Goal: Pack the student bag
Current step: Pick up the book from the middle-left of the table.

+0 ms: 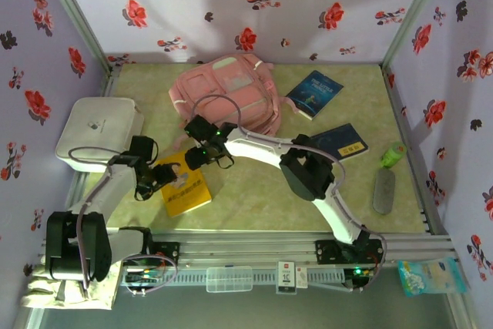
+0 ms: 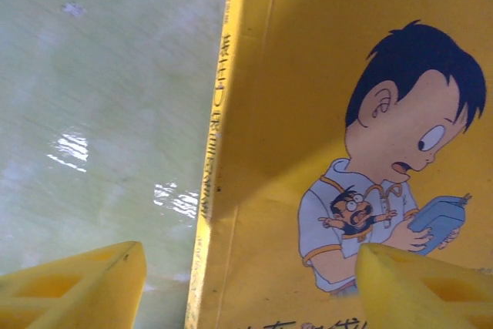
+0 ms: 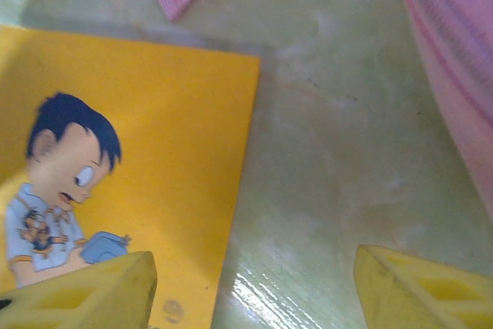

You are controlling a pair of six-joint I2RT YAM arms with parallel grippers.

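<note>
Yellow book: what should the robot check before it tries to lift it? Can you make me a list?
1. The yellow book lies flat on the table: ok.
2. The left gripper straddles the book's spine edge, one side over the table, the other over the cover: ok.
3. The right gripper straddles the opposite edge the same way: ok.
4. Both sets of jaws stand apart, with nothing clamped: ok.
5. Both grippers are low enough to catch the edges: cannot tell.
6. The student bag is open to take the book: cannot tell.
</note>
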